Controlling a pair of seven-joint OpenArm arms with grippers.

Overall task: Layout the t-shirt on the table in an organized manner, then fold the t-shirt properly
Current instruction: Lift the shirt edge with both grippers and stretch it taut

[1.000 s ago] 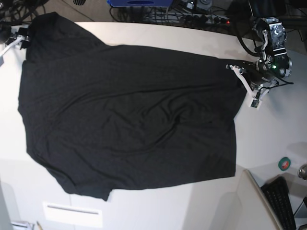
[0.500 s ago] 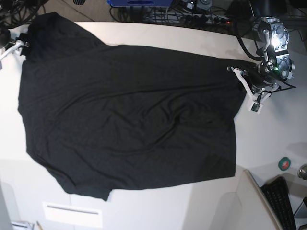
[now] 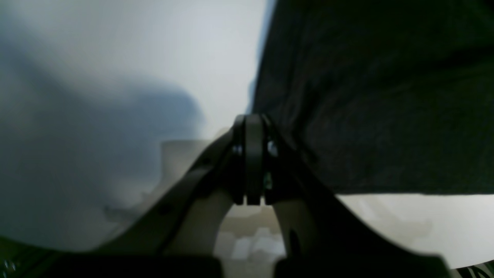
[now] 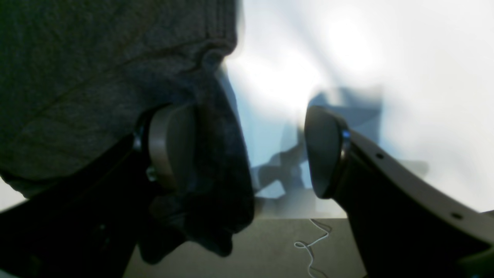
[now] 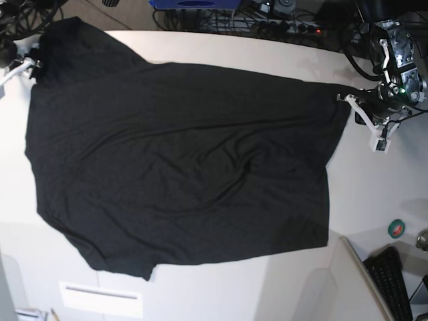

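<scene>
The black t-shirt [image 5: 180, 167] lies spread over the white table [image 5: 374, 187], plain side up, with slight wrinkles near its middle. At the right in the base view, my left gripper [image 5: 345, 99] is shut on the t-shirt's far right corner, which is drawn out to a point. In the left wrist view, the shut left gripper [image 3: 252, 127] meets the cloth's edge [image 3: 378, 96]. My right gripper [image 5: 30, 61] is at the top-left sleeve. In the right wrist view, the right gripper [image 4: 249, 150] is open. Cloth [image 4: 96, 69] hangs against its left finger [image 4: 173, 146].
A green tape roll [image 5: 397, 229] and a black keyboard [image 5: 394, 281] sit at the lower right beside an angled white panel [image 5: 338, 287]. Cables [image 5: 267, 20] crowd the floor past the table's far edge. The sleeve hangs slightly over the top-left edge.
My left gripper has moved to the right and drawn the t-shirt's right corner out with it. The right gripper has stayed by the top-left sleeve.
</scene>
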